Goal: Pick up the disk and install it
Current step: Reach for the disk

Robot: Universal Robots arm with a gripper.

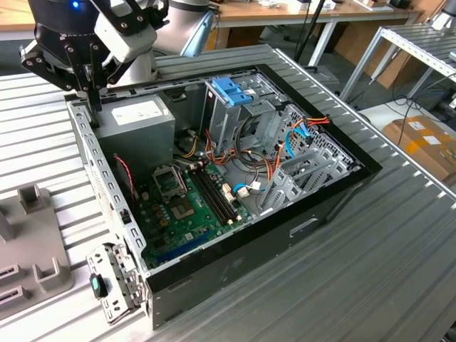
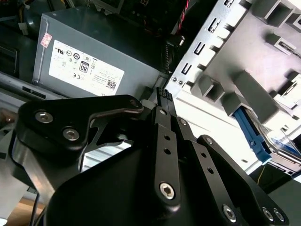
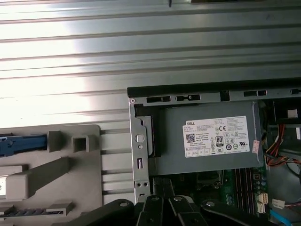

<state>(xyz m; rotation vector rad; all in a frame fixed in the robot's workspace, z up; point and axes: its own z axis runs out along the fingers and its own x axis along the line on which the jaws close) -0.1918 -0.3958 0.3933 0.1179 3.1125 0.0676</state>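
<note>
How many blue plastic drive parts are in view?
2. A blue bracket tops the drive cage inside the computer case. What looks like the disk's blue rail lies on the grey tray beside the case, in both wrist views. Others may be hidden.

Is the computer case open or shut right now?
Open. In the exterior view the computer case has no side panel on; its motherboard and power supply lie exposed.
</note>
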